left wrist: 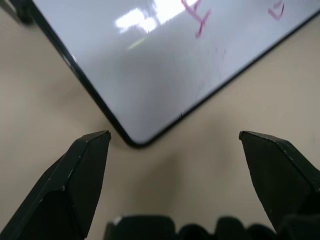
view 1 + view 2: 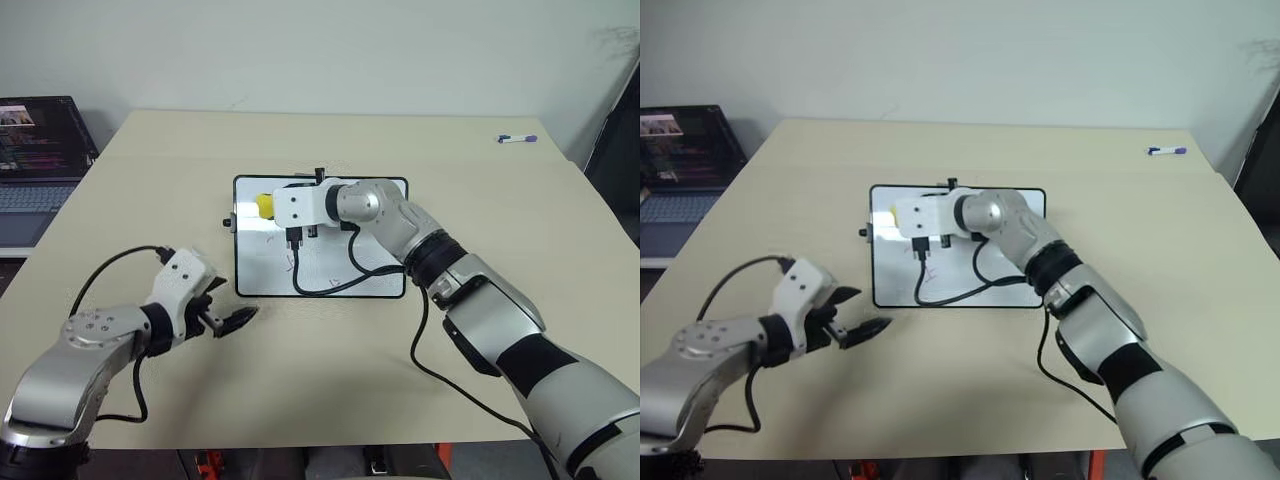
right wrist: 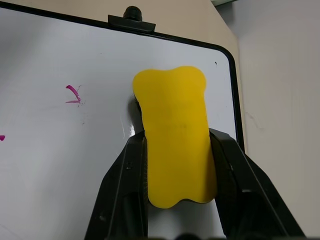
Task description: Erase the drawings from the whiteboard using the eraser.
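Right wrist view: yellow eraser, waisted.

Looking like an office or a lab test room. A plain beige desk is standing against a bare pale wall. A laptop is sitting open on a lower surface beside the desk's left edge, screen lit with dark windows. A marker pen is lying near the desk's far right corner, and a small whiteboard is lying flat mid-desk.
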Controlling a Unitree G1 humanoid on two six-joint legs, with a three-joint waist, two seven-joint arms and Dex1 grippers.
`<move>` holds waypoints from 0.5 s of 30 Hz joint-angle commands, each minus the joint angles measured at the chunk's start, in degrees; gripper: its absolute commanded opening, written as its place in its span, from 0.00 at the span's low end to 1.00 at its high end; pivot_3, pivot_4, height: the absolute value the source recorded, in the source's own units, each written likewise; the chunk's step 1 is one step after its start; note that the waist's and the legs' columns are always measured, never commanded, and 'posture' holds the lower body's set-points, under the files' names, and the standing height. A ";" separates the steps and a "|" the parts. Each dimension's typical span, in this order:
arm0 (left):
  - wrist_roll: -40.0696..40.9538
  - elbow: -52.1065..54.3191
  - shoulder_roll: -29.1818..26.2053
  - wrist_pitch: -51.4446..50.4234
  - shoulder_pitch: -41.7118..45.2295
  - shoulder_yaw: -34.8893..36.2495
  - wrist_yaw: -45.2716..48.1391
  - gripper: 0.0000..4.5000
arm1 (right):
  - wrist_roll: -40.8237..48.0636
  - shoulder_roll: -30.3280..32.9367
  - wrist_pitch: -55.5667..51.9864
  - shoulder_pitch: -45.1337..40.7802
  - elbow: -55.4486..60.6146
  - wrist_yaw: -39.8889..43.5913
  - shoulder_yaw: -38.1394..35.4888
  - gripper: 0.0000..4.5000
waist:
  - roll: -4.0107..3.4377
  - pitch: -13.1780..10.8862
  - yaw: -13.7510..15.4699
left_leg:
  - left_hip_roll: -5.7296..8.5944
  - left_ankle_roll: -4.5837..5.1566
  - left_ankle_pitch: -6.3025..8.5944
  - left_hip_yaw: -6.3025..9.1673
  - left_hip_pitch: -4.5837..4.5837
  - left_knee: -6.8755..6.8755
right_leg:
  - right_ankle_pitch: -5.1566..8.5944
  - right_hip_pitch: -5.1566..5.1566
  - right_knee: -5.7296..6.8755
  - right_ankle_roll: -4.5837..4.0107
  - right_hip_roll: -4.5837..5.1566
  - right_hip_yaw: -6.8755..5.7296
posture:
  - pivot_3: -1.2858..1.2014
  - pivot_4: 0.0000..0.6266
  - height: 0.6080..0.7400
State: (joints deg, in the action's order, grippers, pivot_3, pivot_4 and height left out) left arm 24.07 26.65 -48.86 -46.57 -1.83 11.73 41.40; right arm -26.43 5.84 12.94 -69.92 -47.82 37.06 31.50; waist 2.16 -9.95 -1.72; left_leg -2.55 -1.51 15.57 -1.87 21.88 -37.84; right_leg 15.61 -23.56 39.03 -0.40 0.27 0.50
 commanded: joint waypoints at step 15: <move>0.13 0.59 -1.18 3.39 0.64 1.26 1.41 1.00 | -1.03 2.57 -0.42 5.49 4.44 0.84 1.02 0.29 | 0.00 0.00 0.04 | 0.00 0.02 -0.10 -0.01 -0.04 -0.03 | 0.00 0.04 0.04 0.00 0.00 0.00 | 0.52 0.24 1.00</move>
State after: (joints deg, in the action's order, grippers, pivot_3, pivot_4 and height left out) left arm 23.96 26.42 -49.63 -44.24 -1.83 12.23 42.40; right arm -27.75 6.76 13.26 -66.08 -43.56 35.13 32.66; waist 2.16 -9.95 -1.68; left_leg -2.55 -1.49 15.48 -1.88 21.84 -37.85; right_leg 15.61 -23.52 39.06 -0.40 0.27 0.49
